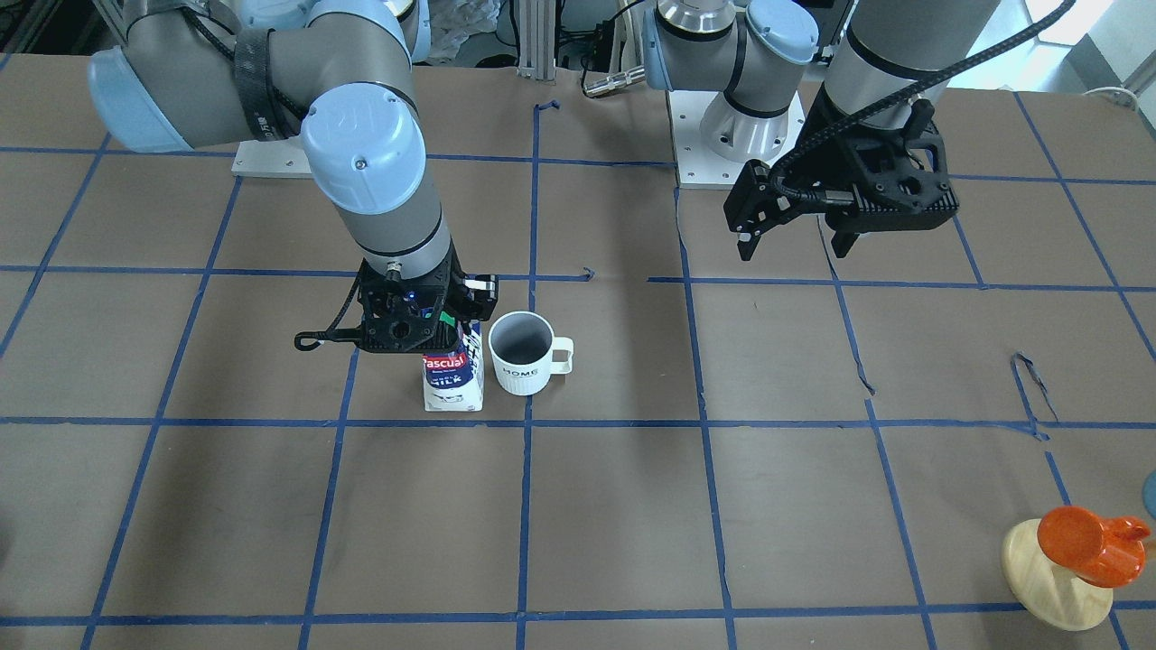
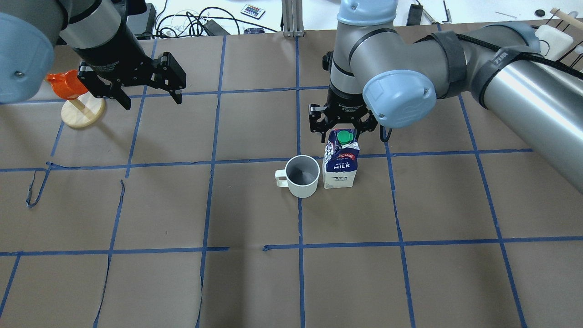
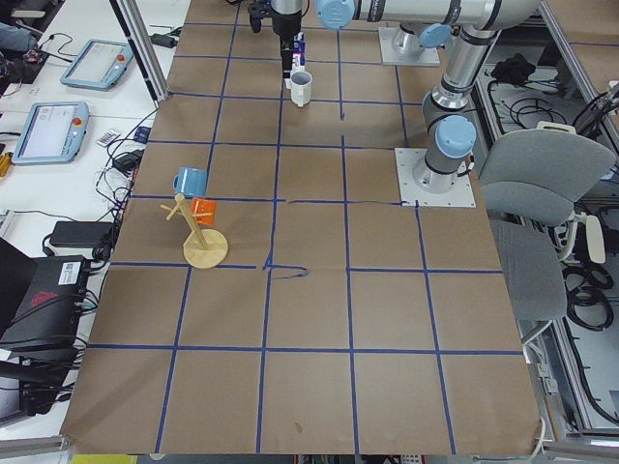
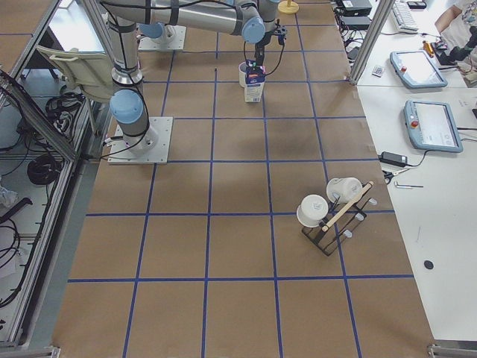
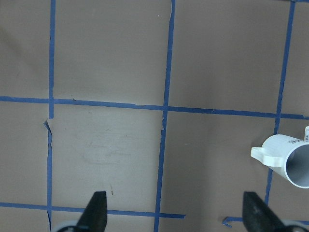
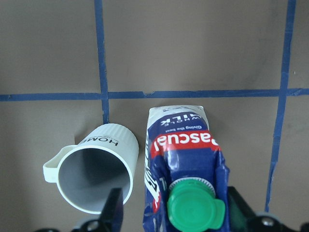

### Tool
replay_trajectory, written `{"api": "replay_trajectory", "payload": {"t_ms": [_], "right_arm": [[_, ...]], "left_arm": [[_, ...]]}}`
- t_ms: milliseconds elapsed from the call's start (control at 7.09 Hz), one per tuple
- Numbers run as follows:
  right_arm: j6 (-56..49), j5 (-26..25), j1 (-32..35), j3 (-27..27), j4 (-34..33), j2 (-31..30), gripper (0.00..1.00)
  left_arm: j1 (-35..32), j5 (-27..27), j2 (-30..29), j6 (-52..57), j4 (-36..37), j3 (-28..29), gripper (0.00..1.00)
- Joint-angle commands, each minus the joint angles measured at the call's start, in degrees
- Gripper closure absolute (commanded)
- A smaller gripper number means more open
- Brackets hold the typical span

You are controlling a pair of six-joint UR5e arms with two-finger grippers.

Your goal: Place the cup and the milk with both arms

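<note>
The white ribbed cup (image 2: 303, 176) stands upright on the brown table, handle towards the robot's left. The milk (image 2: 340, 166) stands upright right beside it, very close; touching cannot be told. Both show in the front view, the cup (image 1: 521, 354) and the milk (image 1: 454, 379). My right gripper (image 2: 344, 133) is open and straddles the milk's gable top; in the right wrist view its fingers (image 6: 113, 210) stand either side of the milk (image 6: 183, 145), with a gap on the cup (image 6: 96, 174) side. My left gripper (image 2: 148, 98) is open and empty, raised far to the left.
A wooden mug tree (image 2: 79, 111) with an orange mug (image 2: 63, 84) stands well beyond my left gripper. A rack (image 4: 332, 216) with white cups stands near the table's right end. Blue tape lines grid the brown paper cover, which is torn in places.
</note>
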Motion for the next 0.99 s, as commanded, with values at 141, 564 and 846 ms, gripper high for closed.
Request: {"api": "replay_trajectory", "payload": {"t_ms": [141, 564, 846], "right_arm": [[-0.6, 0.0, -3.0, -1.0, 0.0, -4.3, 0.0], [-0.9, -0.7, -10.7, -1.6, 7.1, -10.3, 0.0], [-12.2, -2.9, -12.6, -1.8, 9.1, -10.6, 0.0]], "left_arm": [[0.0, 0.1, 0.0, -0.1, -0.1, 0.0, 0.0], [0.0, 0.2, 0.0, 0.0, -0.1, 0.0, 0.0], [0.0, 0.2, 0.0, -0.1, -0.1, 0.0, 0.0]]}}
